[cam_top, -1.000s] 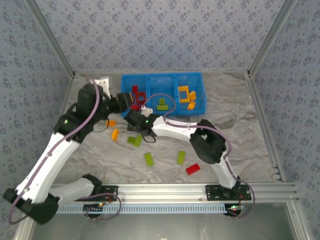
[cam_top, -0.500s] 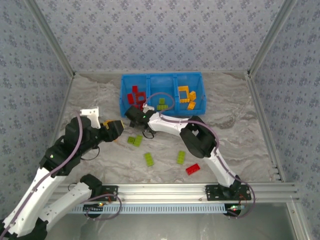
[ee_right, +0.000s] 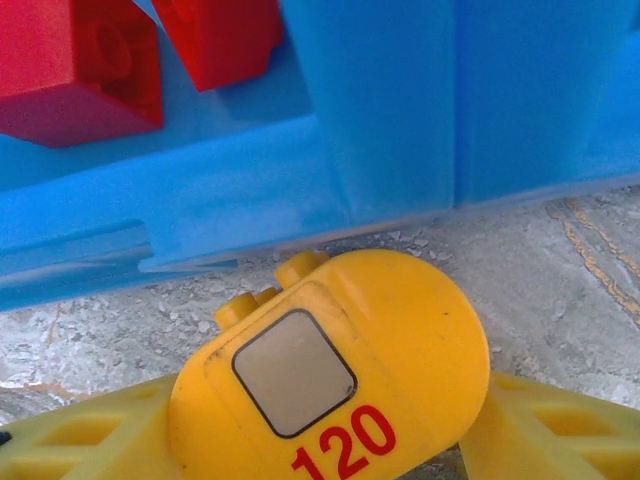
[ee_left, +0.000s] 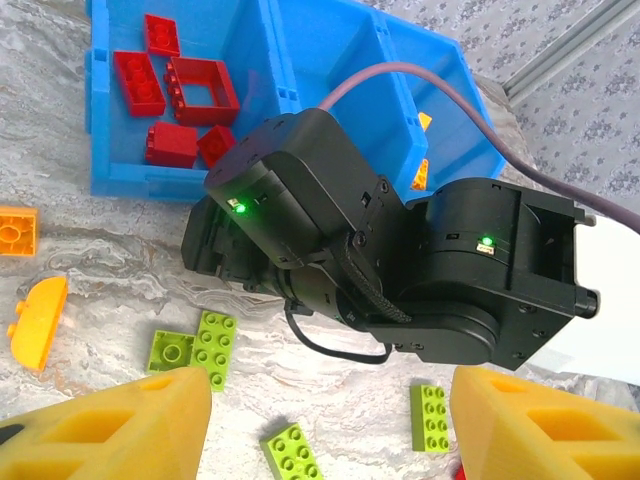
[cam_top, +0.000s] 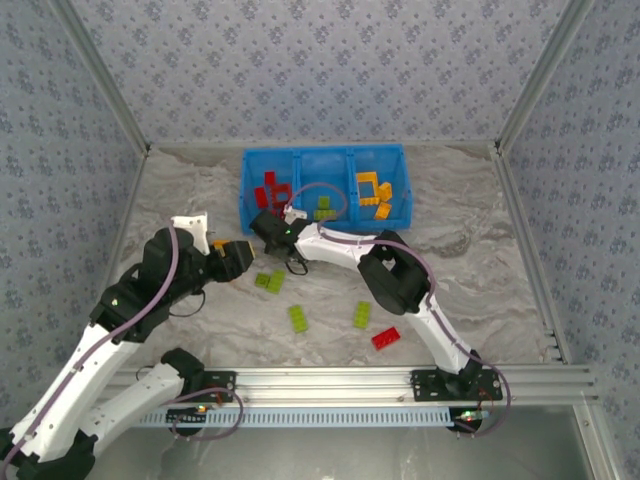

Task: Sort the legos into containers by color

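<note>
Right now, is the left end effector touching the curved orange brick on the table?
Apart. The left wrist view shows bare table between the curved orange brick and the open left end effector.

Six red legos (cam_top: 385,338), one blue tray (cam_top: 325,151)

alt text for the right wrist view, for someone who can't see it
A yellow rounded piece marked 120 in red, with a grey square panel, sits pinched between the right gripper's yellow fingers. Just beyond it stands the blue tray's wall, with red bricks inside at upper left.
</note>
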